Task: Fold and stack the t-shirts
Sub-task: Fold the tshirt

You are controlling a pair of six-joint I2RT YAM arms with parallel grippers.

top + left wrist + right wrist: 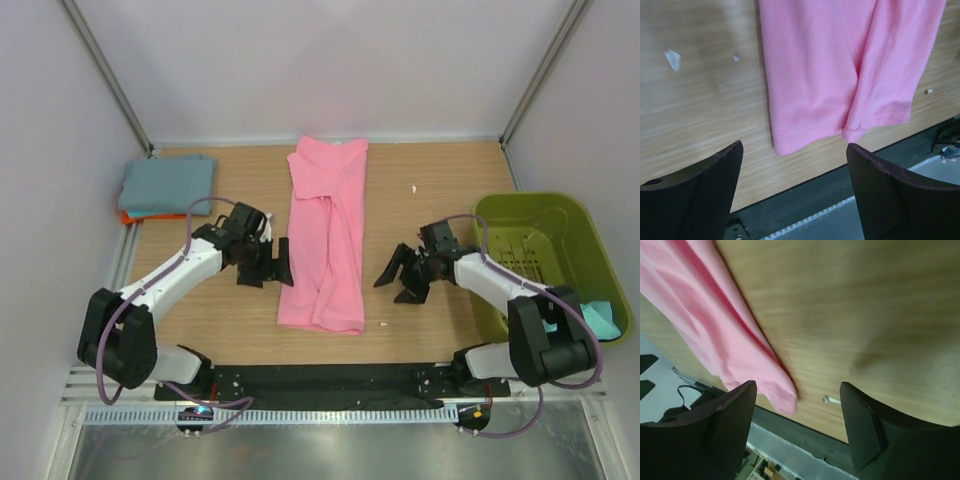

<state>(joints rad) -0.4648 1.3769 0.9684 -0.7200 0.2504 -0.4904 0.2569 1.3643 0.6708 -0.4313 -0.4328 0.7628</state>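
Pink t-shirt (325, 240) lies flat at centre of the wooden table (440, 190), collar twd 12 o'clock, hem twd 6. Both sides are turned in, so it's a long narrow strip. Lengthwise folds look done, crosswise fold not yet.

Left gripper (268, 272) sits just beside the strip's edge at its 9 o'clock, low over the wood, jaws spread wide, nothing between them. Right gripper (399, 281) mirrors it at 3 o'clock, a bit further off the cloth, also spread and empty. Wrist views agree: each looks past open fingers at the hem corners near the 6 o'clock edge. Prob. they flank the shirt this way so each can take one hem corner and carry the hem up twd the collar together, which keeps the strip square.

At 10 o'clock of the table is a folded grey-blue shirt (168, 182) on top of an orange one (128, 216). Judged to be the stack, parked out of the work area. Olive basket (520, 200) at 3–4 o'clock, w/ a teal cloth (603, 318) at its 5 o'clock corner; can't tell if inside or over the rim.
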